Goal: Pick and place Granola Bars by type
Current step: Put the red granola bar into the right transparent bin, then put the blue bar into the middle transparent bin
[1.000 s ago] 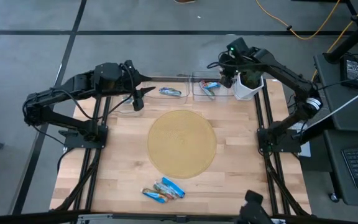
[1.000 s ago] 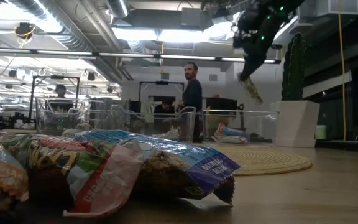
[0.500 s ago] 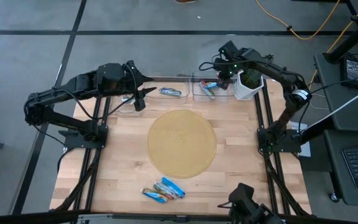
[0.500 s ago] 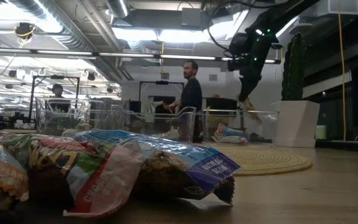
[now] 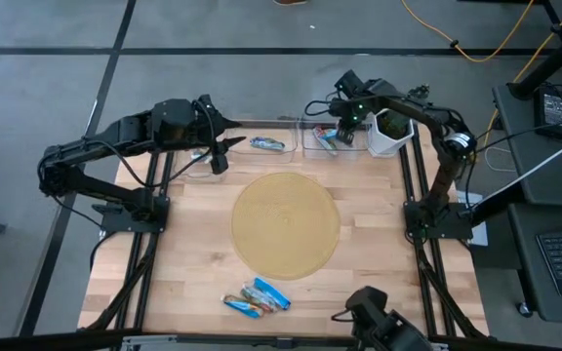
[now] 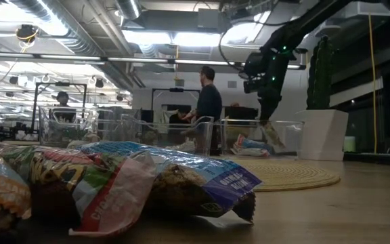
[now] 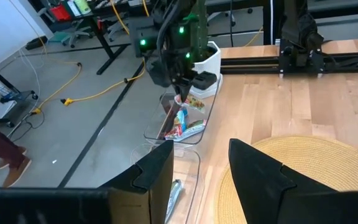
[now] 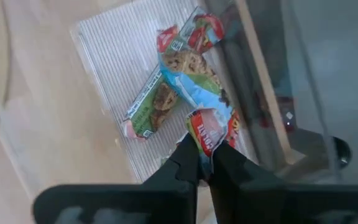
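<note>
My right gripper [image 5: 343,135] hangs over the right clear bin [image 5: 312,148] at the far edge, shut on a red and yellow granola bar [image 8: 207,132]. Two more bars, a green one [image 8: 146,104] and a blue and red one [image 8: 194,62], lie flat on that bin's floor. The middle bin [image 5: 286,151] holds one blue bar [image 5: 267,144]. Several bars [image 5: 257,299] lie in a small heap near the near edge and fill the foreground of the low view [image 6: 114,179]. My left gripper [image 7: 201,180] is open and waits over the left bin [image 5: 195,168]. My right gripper pinches the red and yellow bar by one end [image 8: 205,142] between its two fingers, coming from above and pointing down. The bar [image 6: 274,135] hangs below the fingers, lifted clear, above the bars in the right bin.
A round tan mat [image 5: 286,224] lies at the table's middle. A white pot with a plant [image 5: 388,135] stands just right of the right bin, close to my right arm. In the low view, people stand in the room beyond the table.
My right gripper has moved almost straight down, staying over the right bin, carrying the bar with it. The bar now hangs at the height of the bin's walls. The gripper has stayed shut.
</note>
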### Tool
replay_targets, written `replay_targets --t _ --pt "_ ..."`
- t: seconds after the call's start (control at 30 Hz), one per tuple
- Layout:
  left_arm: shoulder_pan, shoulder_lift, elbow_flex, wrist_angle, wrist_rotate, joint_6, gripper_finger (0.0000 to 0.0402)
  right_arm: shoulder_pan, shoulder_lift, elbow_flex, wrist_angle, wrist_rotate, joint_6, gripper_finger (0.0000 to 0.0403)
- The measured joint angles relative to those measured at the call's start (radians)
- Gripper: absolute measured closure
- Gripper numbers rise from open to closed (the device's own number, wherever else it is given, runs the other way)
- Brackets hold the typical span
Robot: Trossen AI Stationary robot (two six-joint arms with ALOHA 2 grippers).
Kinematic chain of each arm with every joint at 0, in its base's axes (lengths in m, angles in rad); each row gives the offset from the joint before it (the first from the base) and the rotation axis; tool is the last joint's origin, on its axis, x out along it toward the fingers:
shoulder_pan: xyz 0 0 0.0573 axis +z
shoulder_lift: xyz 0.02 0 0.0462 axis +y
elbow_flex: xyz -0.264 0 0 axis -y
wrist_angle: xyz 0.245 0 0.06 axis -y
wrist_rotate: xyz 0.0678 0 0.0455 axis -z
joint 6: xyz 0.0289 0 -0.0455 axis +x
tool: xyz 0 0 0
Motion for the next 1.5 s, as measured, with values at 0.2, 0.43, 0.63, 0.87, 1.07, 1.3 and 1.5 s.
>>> replay_targets --t 0.2,0.43,0.63,0.87,1.07,1.3,1.5 --pt "0.0 0.0 0.0 0.0 0.001 -0.012 0.0258 0.0 0.046 0.0 0.016 -0.007 0.004 0.0357" --pt "0.0 0.0 0.0 0.0 0.003 -0.014 0.0258 0.0 0.051 -0.001 0.018 -0.008 0.006 0.0298" --pt "0.0 0.0 0.0 0.0 0.004 -0.015 0.0258 0.0 0.051 0.003 0.013 -0.009 0.031 0.0277" --pt "0.0 0.0 0.0 -0.001 0.004 -0.01 0.0258 0.005 0.051 0.096 -0.032 -0.025 0.059 0.0272" --pt "0.0 -0.001 0.0 -0.053 0.074 -0.007 0.0258 0.048 -0.013 0.164 -0.045 -0.076 0.082 0.0272" --pt "-0.047 0.013 -0.017 -0.177 0.195 -0.029 0.0258 0.164 -0.215 0.093 0.109 -0.139 0.188 0.0272" --pt "-0.122 0.014 -0.116 -0.18 0.287 -0.049 0.0258 0.316 -0.415 -0.088 0.325 -0.106 0.165 0.0272"
